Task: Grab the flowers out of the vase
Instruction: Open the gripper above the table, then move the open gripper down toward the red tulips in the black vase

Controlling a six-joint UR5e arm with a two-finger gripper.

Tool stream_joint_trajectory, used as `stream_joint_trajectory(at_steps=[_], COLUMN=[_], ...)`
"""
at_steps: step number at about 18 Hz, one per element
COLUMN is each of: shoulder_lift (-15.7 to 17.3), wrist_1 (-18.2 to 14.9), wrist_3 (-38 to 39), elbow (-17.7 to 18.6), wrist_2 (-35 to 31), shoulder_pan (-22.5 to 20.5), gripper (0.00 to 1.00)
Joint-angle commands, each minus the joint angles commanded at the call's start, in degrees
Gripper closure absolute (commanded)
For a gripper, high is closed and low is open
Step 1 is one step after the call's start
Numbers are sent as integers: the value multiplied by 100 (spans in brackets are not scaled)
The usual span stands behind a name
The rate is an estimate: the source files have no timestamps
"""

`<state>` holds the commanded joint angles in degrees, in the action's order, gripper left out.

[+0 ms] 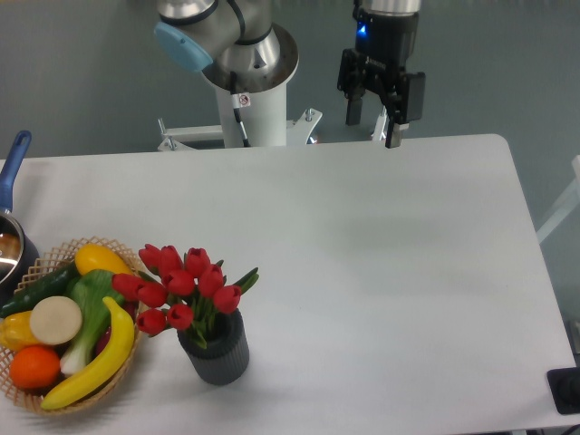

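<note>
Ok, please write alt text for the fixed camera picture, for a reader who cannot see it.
Red tulips stand in a dark ribbed vase at the front left of a white table, beside a wicker basket of fruit and vegetables. The robot's open gripper hangs empty above the far edge.

A robotics lab: a robot arm [236, 45] was bolted on a pedestal behind a plain white table [381, 272], above a bare grey floor [82, 82], with props including a wicker basket [54, 399] of toy produce.
</note>
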<state>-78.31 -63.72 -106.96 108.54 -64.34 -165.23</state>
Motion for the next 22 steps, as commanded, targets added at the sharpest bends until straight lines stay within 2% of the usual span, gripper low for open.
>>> stream_joint_trajectory(at_steps=[8,15,17,22], shoulder_lift=[62,53,-52,-70], wrist_1=[-44,0,17,377], wrist_3=[131,1264,1633,2012], elbow=[0,132,132,430], wrist_2=[-132,334,596,1186], shoulder_pan=[53,105,140,149], gripper=[0,0,0,0])
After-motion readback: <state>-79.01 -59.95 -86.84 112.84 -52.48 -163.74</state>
